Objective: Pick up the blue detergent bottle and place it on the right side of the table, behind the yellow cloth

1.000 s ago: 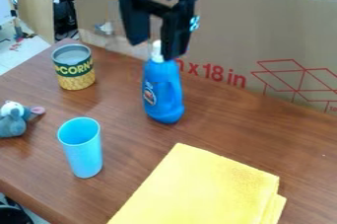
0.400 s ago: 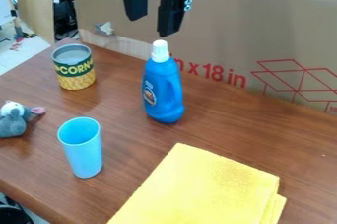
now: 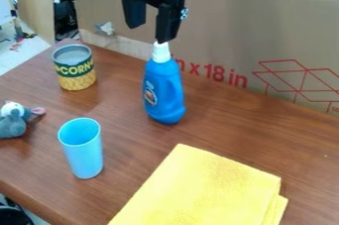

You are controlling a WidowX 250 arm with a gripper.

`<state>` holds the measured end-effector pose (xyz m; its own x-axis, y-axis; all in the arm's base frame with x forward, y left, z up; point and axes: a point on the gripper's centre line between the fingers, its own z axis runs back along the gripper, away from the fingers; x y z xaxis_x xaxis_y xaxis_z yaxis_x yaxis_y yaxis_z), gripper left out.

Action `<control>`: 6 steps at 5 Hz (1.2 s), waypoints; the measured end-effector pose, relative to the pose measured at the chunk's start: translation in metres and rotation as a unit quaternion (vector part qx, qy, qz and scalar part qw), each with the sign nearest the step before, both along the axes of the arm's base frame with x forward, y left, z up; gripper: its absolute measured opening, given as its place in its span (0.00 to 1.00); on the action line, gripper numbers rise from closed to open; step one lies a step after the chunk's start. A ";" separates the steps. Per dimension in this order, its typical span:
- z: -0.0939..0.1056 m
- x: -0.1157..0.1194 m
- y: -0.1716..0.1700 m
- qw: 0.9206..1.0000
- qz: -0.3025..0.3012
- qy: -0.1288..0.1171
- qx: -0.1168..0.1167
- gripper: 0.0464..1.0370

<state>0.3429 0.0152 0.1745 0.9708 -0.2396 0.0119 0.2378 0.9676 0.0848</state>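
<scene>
The black gripper point(image 3: 149, 31) hangs at the upper part of the camera view, open, with nothing between its fingers. Its right fingertip is just above the white cap of the upright blue bottle point(image 3: 163, 91); whether they touch, I cannot tell. Left of the bottle stands a corn can point(image 3: 76, 76) with a green and yellow label. A light blue cup point(image 3: 84, 155) stands upright nearer the front. The grey plush toy point(image 3: 12, 122) lies at the left edge. A folded yellow cloth point(image 3: 210, 190) lies flat at the front.
The brown wooden table point(image 3: 265, 132) carries all these things. A tall cardboard sheet point(image 3: 225, 26) with red print stands along its back edge, behind the bottle and gripper. The table's front left edge slopes down toward the bottom of the view.
The gripper first rose away from the bottle's cap, then came down a little and slightly left. The objects on the table have not moved.
</scene>
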 end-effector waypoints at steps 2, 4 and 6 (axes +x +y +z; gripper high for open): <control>-0.014 0.010 0.008 1.000 0.005 0.015 -0.019 0.96; -0.033 0.019 0.008 0.999 -0.002 0.036 -0.030 0.96; -0.041 0.022 0.007 0.999 0.003 0.043 -0.032 0.77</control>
<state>0.3651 0.0225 0.1338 0.9701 -0.2359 -0.0566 0.2364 0.9716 0.0021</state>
